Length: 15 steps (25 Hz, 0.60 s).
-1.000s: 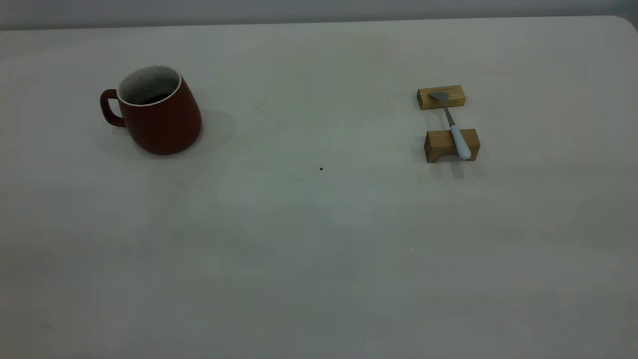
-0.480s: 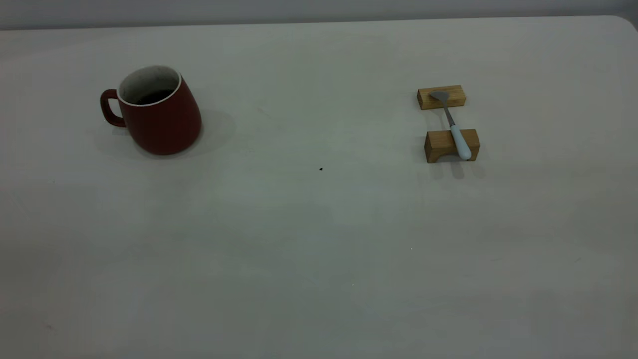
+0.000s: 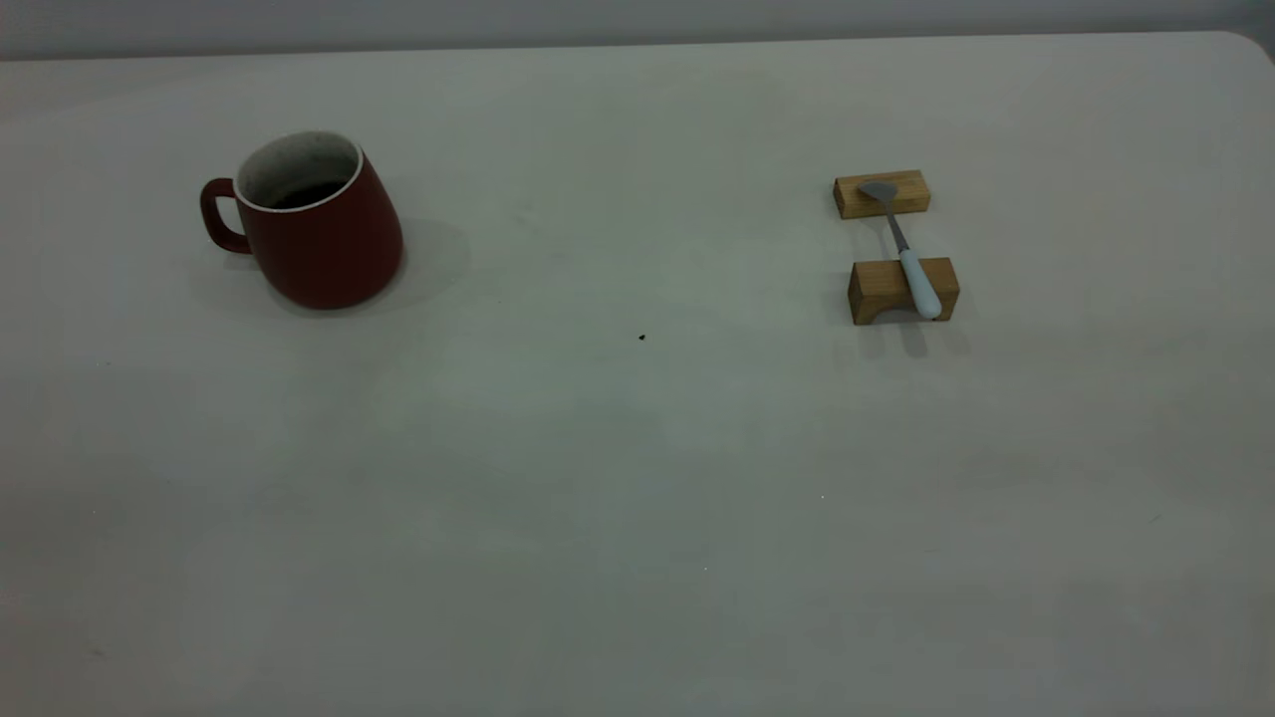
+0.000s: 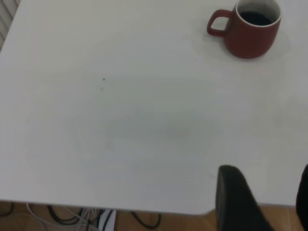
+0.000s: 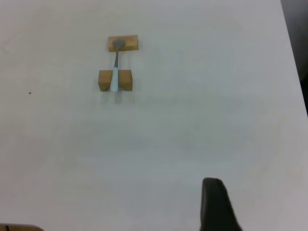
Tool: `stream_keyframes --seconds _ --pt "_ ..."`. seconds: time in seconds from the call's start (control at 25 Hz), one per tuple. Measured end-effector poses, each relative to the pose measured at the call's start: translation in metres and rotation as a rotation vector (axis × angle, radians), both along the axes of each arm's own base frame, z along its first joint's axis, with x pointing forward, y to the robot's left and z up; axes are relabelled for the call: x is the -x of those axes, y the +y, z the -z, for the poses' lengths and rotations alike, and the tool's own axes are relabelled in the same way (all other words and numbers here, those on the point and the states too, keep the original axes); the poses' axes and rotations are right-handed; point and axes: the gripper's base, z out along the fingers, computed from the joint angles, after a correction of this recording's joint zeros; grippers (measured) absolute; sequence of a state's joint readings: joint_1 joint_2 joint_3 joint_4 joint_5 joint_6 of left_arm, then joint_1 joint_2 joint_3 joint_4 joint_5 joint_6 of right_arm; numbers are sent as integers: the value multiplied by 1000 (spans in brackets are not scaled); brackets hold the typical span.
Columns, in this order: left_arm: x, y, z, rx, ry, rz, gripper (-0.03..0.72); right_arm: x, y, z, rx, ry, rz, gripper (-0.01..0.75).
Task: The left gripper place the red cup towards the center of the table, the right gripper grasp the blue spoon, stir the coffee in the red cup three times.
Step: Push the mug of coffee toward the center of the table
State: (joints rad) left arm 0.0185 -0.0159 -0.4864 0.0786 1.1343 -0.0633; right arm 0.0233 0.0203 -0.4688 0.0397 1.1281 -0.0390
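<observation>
Table point(image 3: 637, 518): pale, flat, rounded corner at 1 o'clock of the exterior view; wide bare surface between the items and along the near edge. Red cup point(image 3: 317, 231) upright at 10 o'clock, handle outward, coffee point(image 4: 255, 18) inside. Two wooden blocks point(image 3: 902, 290) at 2 o'clock carry the blue spoon point(image 3: 904, 255), bowl on the far block. Left gripper point(image 4: 262, 202) hangs at the table edge, well apart from the cup, fingers spread. Right gripper point(image 5: 217, 204): one finger seen, state cannot be told.

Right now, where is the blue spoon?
In the exterior view the blue spoon lies at the table's right side, bridging two wooden blocks, bowl on the far block, far right of the red cup.
</observation>
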Motion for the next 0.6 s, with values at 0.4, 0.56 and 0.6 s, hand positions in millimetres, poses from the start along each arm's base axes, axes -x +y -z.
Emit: stream_keyframes --seconds 0.4,0.56,0.6 --pt "-78 0 -36 -2 262 27 382 0 0 0 0 0 0 493" --pt "-136 2 -39 -84 395 116 415 0 0 0 0 0 0 493" --pt "-151 2 -38 -112 423 155 442 0 0 0 0 0 0 493"
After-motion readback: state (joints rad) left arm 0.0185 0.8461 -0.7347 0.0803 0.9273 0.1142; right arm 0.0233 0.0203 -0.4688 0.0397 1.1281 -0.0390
